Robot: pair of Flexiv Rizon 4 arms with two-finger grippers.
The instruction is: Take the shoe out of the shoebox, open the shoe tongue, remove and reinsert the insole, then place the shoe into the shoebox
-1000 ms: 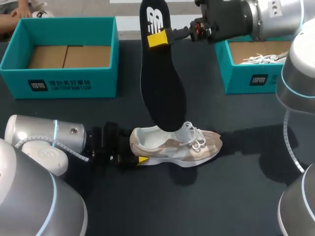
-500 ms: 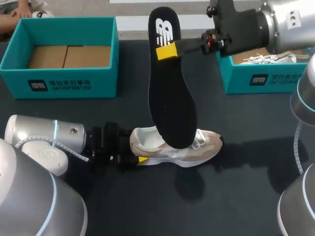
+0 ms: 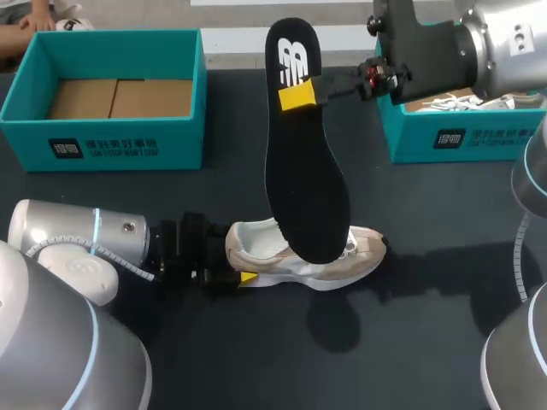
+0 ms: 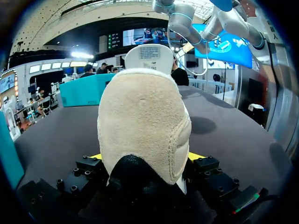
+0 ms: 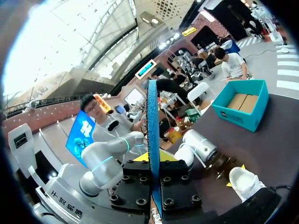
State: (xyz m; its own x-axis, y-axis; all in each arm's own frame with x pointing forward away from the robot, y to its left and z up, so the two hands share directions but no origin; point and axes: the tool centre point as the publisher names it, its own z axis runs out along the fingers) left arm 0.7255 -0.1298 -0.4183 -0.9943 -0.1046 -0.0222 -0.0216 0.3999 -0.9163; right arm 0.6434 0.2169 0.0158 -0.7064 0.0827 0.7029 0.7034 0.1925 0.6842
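Insole (image 3: 303, 154), black, flat and long with rounded ends, hangs nearly upright in the air, heel end up and bearing a white mark. The right gripper (image 3: 297, 94) pinches the insole near that heel end, one yellow tip pressed to each face. In the right wrist view it shows edge-on as a thin blue-green strip rising between the two fingers. In the head view its toe end overlaps the shoe (image 3: 342, 260); whether the two touch cannot be told.

The shoe is a low sneaker of beige suede and pale mesh with white laces and a white sole. It stands on its sole on the dark matte table (image 3: 171, 342), toe toward my right. The left gripper (image 3: 244, 278) clamps its padded, rounded heel from both sides, close to the tabletop.

At the table's far left stands an open teal shoebox (image 3: 102, 141) with a brown cardboard floor. At the far right a second teal box (image 3: 444, 137), partly behind the right arm, holds another white-laced shoe (image 3: 453, 102).
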